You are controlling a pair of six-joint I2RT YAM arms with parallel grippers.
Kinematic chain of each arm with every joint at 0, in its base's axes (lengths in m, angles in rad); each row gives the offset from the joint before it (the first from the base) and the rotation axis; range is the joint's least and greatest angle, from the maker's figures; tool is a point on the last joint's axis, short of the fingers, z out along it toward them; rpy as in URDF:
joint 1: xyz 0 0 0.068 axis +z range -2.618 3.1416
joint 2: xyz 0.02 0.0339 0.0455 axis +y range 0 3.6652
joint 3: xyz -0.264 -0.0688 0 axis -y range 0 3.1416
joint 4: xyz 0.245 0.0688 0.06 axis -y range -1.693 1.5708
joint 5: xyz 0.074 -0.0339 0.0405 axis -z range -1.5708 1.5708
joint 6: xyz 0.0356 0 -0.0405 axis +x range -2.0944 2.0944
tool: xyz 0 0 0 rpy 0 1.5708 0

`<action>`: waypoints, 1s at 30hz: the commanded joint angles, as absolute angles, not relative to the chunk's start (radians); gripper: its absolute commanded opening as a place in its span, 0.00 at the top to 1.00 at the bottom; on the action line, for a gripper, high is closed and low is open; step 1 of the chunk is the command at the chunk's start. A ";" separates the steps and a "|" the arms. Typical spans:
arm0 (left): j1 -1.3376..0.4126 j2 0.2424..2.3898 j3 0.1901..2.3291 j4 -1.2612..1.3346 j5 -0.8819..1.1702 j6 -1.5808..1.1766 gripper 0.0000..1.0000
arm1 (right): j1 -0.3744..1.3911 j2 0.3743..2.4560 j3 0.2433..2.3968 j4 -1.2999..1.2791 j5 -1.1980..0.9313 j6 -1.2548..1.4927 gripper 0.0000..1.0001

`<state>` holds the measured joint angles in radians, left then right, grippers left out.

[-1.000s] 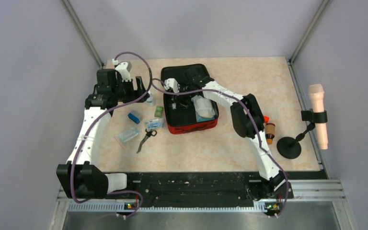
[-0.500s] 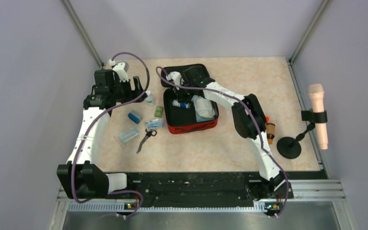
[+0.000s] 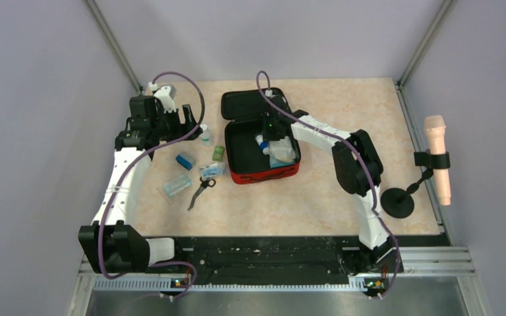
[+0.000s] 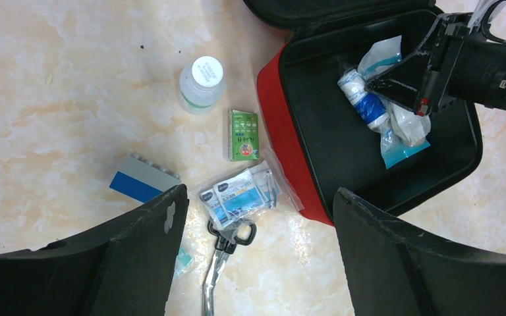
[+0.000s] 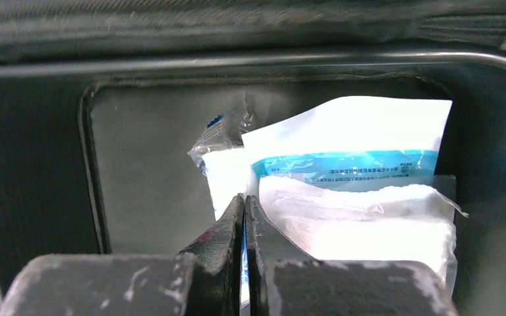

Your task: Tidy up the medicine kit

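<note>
Beige marbled worktop [image 3: 342, 105] carried the medicine kit [image 3: 263, 176] near the middle of its far edge, lid thrown back and black tray facing up. The right gripper [image 5: 244, 201] sat low inside that tray, its fingers pressed together beside a blue-labelled bandage roll [image 4: 364, 100] and 2 flat gauze packets [image 5: 356, 224]. Whether a sliver of wrapper was caught between them could not be told.

That was the first hazard. If film was pinched, lifting the arm out would probably drag the roll or a packet back over the red wall.

The left gripper [image 4: 258, 194] hovered with fingers spread wide over the loose items lying between the kit and the left edge. These were a white-capped bottle [image 4: 201, 82], a green box [image 4: 244, 135], sachets [image 4: 240, 194] and scissors [image 4: 224, 260], with the sachets overlapping the scissor handles. A descent there could well grab both things at once, or nudge the scissors away (glossy film also slips easily).
</note>
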<state>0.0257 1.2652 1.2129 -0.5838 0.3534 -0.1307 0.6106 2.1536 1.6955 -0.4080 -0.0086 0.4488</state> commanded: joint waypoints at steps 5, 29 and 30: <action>0.034 1.237 1.210 -0.544 0.373 -0.143 0.15 | 0.580 2.141 1.713 -0.364 0.154 0.731 1.00; 0.050 1.216 1.171 -0.630 0.320 -0.047 0.15 | 0.579 2.079 1.751 -0.239 -0.143 0.571 0.75; 0.051 1.212 1.170 -0.644 0.317 -0.042 0.15 | 0.577 2.071 1.759 -0.236 -0.183 0.545 0.73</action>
